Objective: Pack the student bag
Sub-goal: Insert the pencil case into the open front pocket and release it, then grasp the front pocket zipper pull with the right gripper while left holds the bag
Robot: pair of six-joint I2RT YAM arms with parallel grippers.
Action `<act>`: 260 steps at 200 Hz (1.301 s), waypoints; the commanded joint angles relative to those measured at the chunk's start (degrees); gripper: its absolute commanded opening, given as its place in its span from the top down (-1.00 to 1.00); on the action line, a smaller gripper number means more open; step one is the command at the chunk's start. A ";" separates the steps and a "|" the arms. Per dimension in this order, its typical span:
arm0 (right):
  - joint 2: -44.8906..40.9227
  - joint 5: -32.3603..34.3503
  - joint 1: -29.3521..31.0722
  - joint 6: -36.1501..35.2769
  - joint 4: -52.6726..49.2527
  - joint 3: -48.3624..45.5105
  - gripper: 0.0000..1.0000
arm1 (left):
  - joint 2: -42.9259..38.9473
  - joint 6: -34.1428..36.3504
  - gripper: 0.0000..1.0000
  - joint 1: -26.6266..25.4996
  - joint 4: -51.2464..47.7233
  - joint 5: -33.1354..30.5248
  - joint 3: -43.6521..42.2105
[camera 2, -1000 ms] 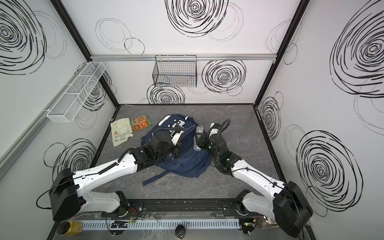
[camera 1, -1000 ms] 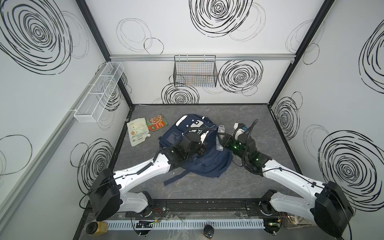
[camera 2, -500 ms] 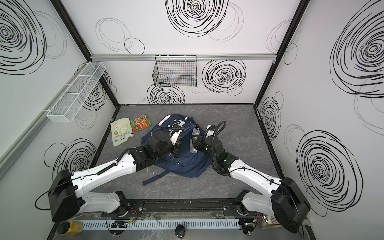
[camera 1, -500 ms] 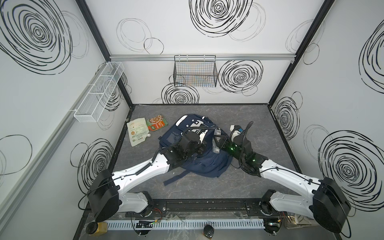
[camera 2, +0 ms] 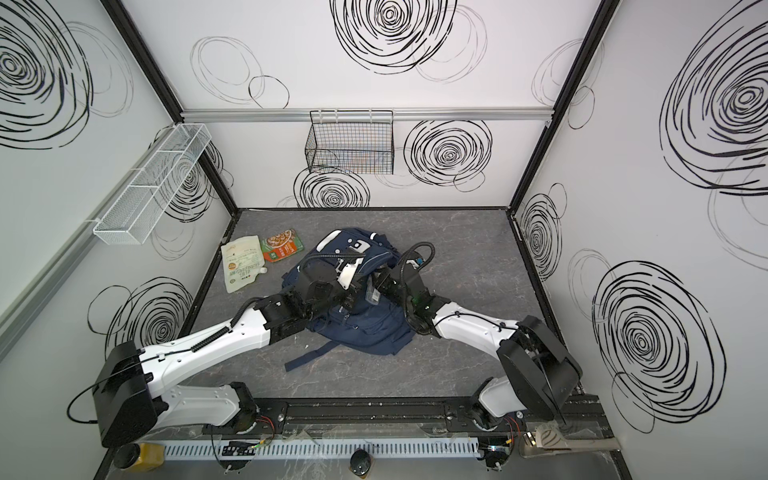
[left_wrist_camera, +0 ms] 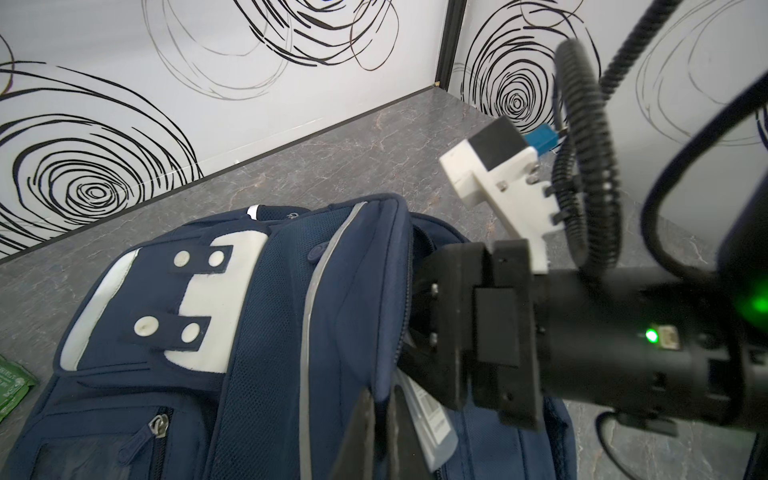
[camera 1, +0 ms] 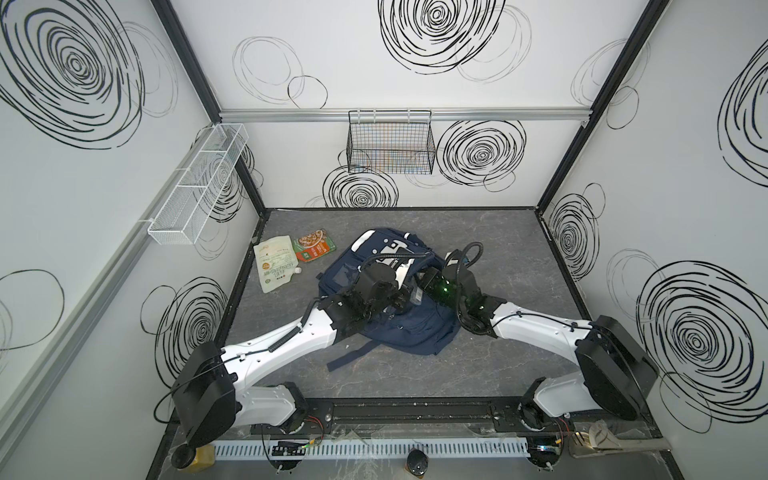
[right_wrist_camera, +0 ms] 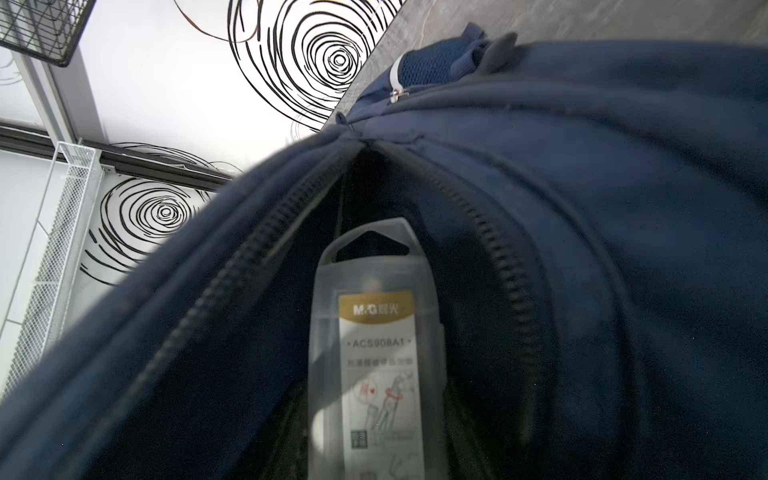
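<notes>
On the table (camera 1: 498, 241) the student bag (camera 1: 399, 328) is laid unzipped; a clear case (right_wrist_camera: 376, 332), gripped by the right tool (left_wrist_camera: 417, 340), is partly inserted, the left tool (left_wrist_camera: 376, 436) is kept closed, and two pouches (camera 1: 276, 268) remain to be packed.

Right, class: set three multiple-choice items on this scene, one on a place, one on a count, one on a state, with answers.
1. Where do the food pouches lie? A on the table, left of the student bag; B inside the bag; C on top of the bag.
2. How many pouches are there? A one; B two; C four.
3. The zip ahead of the clear case is: A shut; B torn off; C open.
Answers: A, both top views show them flat on the table; B, one whitish, one orange and green; C, its teeth stand parted in the right wrist view.
</notes>
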 commanded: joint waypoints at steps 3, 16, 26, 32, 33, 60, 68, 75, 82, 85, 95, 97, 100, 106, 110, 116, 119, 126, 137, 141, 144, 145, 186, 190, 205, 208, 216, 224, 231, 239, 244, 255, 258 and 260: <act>2.37 -0.89 0.50 4.77 3.21 2.10 0.29 | -3.14 -0.79 1.00 0.25 7.00 1.46 0.51; 2.68 -0.80 0.52 4.63 4.02 2.51 0.07 | -3.31 -1.40 0.99 0.67 7.44 1.24 0.34; 2.52 -0.08 0.59 3.45 2.68 3.02 -0.08 | -3.44 -1.87 0.52 1.42 7.70 1.40 0.24; 2.31 0.97 0.79 2.27 1.15 3.29 -0.16 | -3.52 -2.22 0.23 1.88 7.70 1.57 0.37; 2.32 1.12 0.79 2.12 0.84 3.36 -0.17 | -3.48 -2.23 0.21 1.99 7.68 1.58 0.40; -0.18 3.94 0.78 -0.87 -3.86 1.24 -0.31 | -4.30 -4.32 -0.06 3.96 8.13 2.10 0.26; -1.51 4.15 0.72 -1.21 -3.55 -0.35 -0.34 | -4.46 -4.81 -0.09 4.52 8.43 2.70 0.07; -2.80 4.27 0.79 -1.52 -3.42 -1.62 -0.35 | -4.44 -4.99 -0.14 4.86 8.41 3.15 0.07; -3.90 4.63 0.82 -1.78 -3.87 -2.65 -0.38 | -4.42 -4.94 -0.18 4.99 8.02 3.77 0.27; -4.20 4.84 0.87 -1.95 -4.15 -2.90 -0.38 | -4.25 -4.97 -0.19 5.01 7.73 4.01 0.43; -5.54 5.32 0.84 -2.73 -5.41 -3.58 -0.40 | -3.83 -4.82 -0.21 5.01 6.49 4.06 1.22; -5.71 5.39 0.88 -2.88 -5.79 -3.71 -0.40 | -3.80 -4.85 -0.22 5.01 6.35 3.99 1.34; -6.10 5.64 0.92 -3.27 -6.28 -3.78 -0.40 | -3.74 -4.78 -0.22 5.01 6.14 3.95 1.46; -6.88 6.23 1.02 -3.98 -7.16 -4.12 -0.40 | -3.74 -4.64 -0.22 5.01 6.08 3.84 1.49; -7.50 6.72 1.14 -4.64 -7.60 -4.33 -0.40 | -3.89 -4.54 -0.23 5.03 6.25 3.58 1.40; -8.26 7.69 1.47 -5.75 -8.37 -4.71 -0.40 | -4.11 -4.33 -0.23 5.01 6.48 2.98 1.15; -8.82 8.40 1.65 -6.26 -8.86 -4.85 -0.40 | -4.22 -4.28 -0.23 5.01 6.70 2.59 0.98; -10.08 10.19 2.22 -7.75 -10.15 -5.05 -0.40 | -4.56 -3.83 -0.23 5.01 6.98 1.48 0.63; -11.94 14.06 3.77 -11.11 -12.66 -5.00 -0.40 | -4.90 -2.82 -0.25 5.01 7.30 -0.23 0.26; -12.51 15.69 4.40 -12.22 -13.84 -4.74 -0.40 | -5.01 -2.28 -0.25 5.01 7.47 -0.76 0.14; -12.91 16.73 4.74 -12.98 -14.75 -4.67 -0.40 | -4.98 -1.83 -0.26 5.02 7.48 -1.12 0.03; -13.03 17.03 4.84 -13.19 -15.15 -4.58 -0.40 | -4.96 -1.69 -0.26 5.02 7.48 -1.21 0.01; -19.40 23.25 7.05 -17.84 -25.09 -5.73 -0.41 | -4.04 1.35 -0.32 5.18 6.05 -3.45 0.64; -20.02 23.43 7.19 -17.93 -25.31 -6.10 -0.41 | -4.18 1.33 -0.33 5.23 6.12 -3.52 0.68; -23.29 23.60 7.73 -18.77 -26.19 -8.03 -0.40 | -4.99 1.62 -0.33 5.62 6.98 -3.51 0.14; -23.87 23.56 7.83 -19.01 -26.27 -8.34 -0.39 | -5.14 1.67 -0.34 5.66 7.16 -3.58 -0.03; -25.47 23.41 8.35 -19.49 -26.55 -9.05 -0.38 | -5.61 1.84 -0.34 6.03 7.77 -4.12 -0.43; -26.90 23.32 8.93 -19.85 -26.88 -9.52 -0.37 | -5.93 1.98 -0.34 6.37 8.33 -4.83 -0.72; -27.97 23.16 9.58 -20.51 -27.22 -9.79 -0.36 | -6.16 2.18 -0.34 6.57 8.54 -5.43 -0.81; -28.96 23.29 10.63 -21.13 -27.91 -9.72 -0.36 | -6.33 2.39 -0.34 6.74 8.69 -6.04 -0.86; -29.49 23.93 11.43 -21.15 -28.65 -9.48 -0.36 | -6.51 2.53 -0.34 6.89 8.76 -6.36 -0.89; -30.02 26.74 14.04 -20.10 -30.99 -8.62 -0.36 | -6.90 2.67 -0.35 7.32 9.21 -7.27 -1.14; -30.10 27.86 14.91 -19.73 -31.70 -8.35 -0.36 | -7.06 2.74 -0.35 7.45 9.37 -7.59 -1.28; -30.10 28.52 15.54 -19.47 -32.07 -8.22 -0.36 | -7.18 2.78 -0.35 7.58 9.56 -7.76 -1.37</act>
